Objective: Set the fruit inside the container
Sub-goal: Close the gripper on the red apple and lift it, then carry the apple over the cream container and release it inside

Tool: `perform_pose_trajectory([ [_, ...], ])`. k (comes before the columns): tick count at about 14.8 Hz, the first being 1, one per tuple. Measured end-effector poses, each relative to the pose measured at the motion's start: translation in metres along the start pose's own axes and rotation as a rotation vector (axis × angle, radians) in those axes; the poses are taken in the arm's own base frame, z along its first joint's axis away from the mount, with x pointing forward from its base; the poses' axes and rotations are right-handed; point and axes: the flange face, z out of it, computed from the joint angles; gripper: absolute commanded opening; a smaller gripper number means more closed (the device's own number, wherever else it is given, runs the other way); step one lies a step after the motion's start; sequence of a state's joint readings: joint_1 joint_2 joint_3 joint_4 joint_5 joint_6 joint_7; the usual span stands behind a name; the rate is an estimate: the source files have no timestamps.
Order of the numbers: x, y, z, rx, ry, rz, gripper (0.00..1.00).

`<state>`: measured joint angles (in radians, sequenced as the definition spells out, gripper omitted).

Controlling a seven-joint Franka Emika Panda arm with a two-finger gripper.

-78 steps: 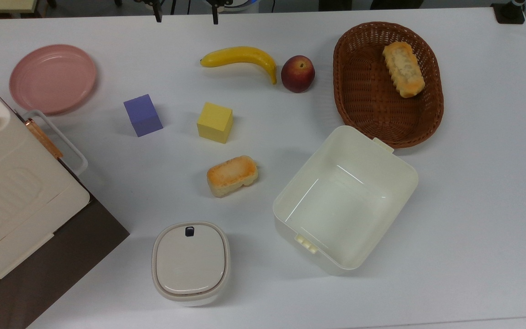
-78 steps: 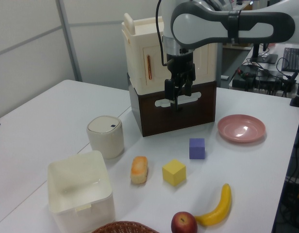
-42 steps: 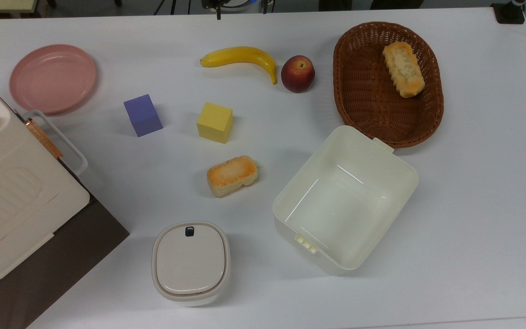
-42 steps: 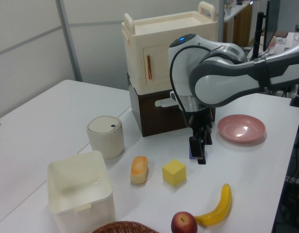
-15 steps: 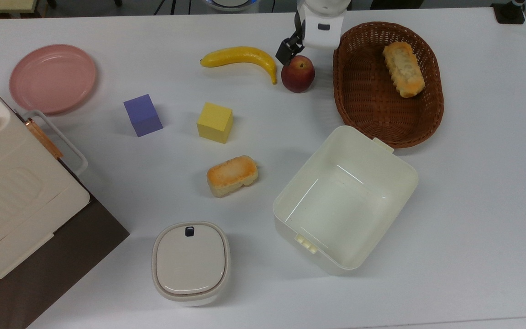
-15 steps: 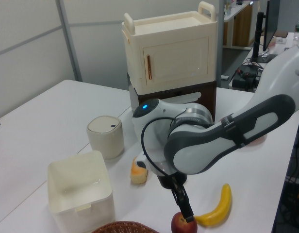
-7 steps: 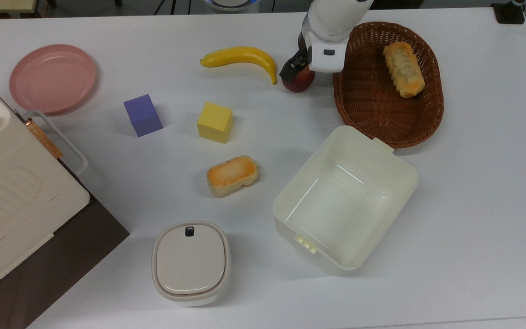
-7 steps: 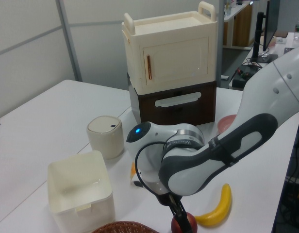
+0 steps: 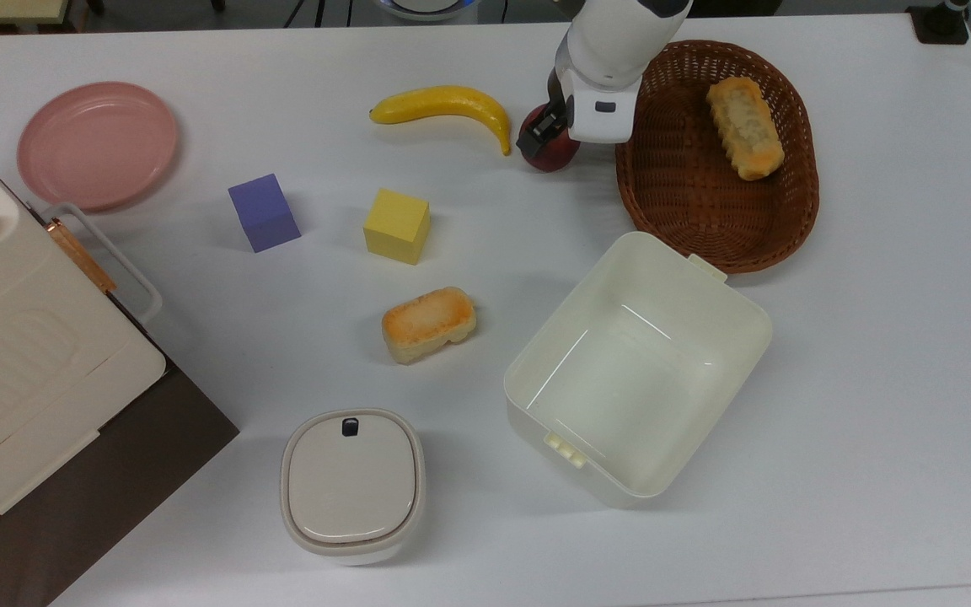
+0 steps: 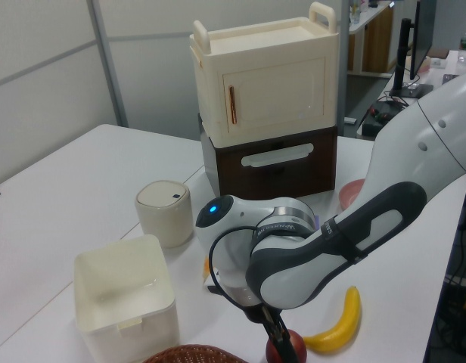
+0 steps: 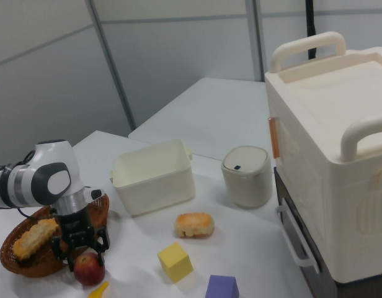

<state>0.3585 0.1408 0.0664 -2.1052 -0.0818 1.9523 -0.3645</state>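
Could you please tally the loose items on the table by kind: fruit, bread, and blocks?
Fruit: 2, the long yellow banana and the round dark-red fruit.
Bread: 2, one golden roll on the table, one in the brown wicker basket.
Blocks: 2, purple cube, yellow cube.
Total: 6

Arm: one, white and grey, bent low over the table, wrist pointing down. Gripper [image 11: 80,253]: black, vertical, fingers spread, one finger [image 11: 57,247] to the right view's left, the other to the right view's right. In the top view the gripper [image 9: 549,128] sits left of the white wrist housing.
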Motion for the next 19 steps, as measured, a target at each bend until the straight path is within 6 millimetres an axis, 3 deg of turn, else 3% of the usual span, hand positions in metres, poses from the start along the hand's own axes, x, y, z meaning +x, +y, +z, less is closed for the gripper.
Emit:
perform_pose_trajectory([
  [4,-0.002,0.007,-0.001,0.002,0.003,0.013,0.57],
  [7,-0.007,0.026,-0.016,0.001,0.027,0.049,0.58],
  [14,-0.014,0.074,-0.096,-0.047,0.167,0.144,0.62],
  [19,-0.014,0.091,-0.185,-0.107,0.339,0.267,0.62],
])
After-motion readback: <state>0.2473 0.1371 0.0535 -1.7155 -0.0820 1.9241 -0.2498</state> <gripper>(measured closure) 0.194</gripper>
